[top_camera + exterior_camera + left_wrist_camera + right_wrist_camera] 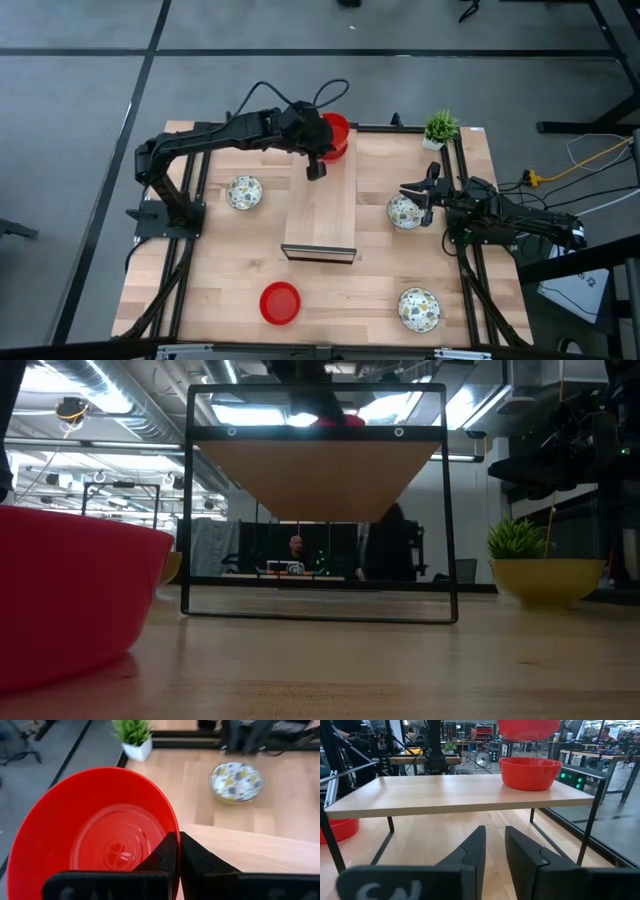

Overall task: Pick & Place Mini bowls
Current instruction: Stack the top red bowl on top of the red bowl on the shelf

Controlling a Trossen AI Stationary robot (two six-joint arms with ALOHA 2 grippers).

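My left gripper (326, 142) is over the far end of a raised wooden shelf (320, 210), shut on a red mini bowl (95, 835). In the right wrist view that held bowl (527, 727) hangs above a second red bowl (530, 772), which stands on its base on the shelf top. My right gripper (424, 196) waits at the table's right, open and empty, beside a patterned bowl (403, 212). More bowls rest on the tabletop: a patterned one (243, 192) at the left, a red one (280, 303) near the front, and a patterned one (418, 308) at the front right. My left gripper pinches the red bowl's rim (173, 826) on the side nearest the wrist. One finger (162, 855) is inside the bowl and the other finger (197, 857) outside. The fingers slant downward, coming from the table's left. The bowl is lifted clear, open side up, above the shelf's far end.
A small potted plant (440, 128) stands at the table's far right corner. The shelf stands on thin black legs (187, 510) with free room underneath. A black frame (462, 190) runs along the table's edges. People and lab equipment show beyond the table.
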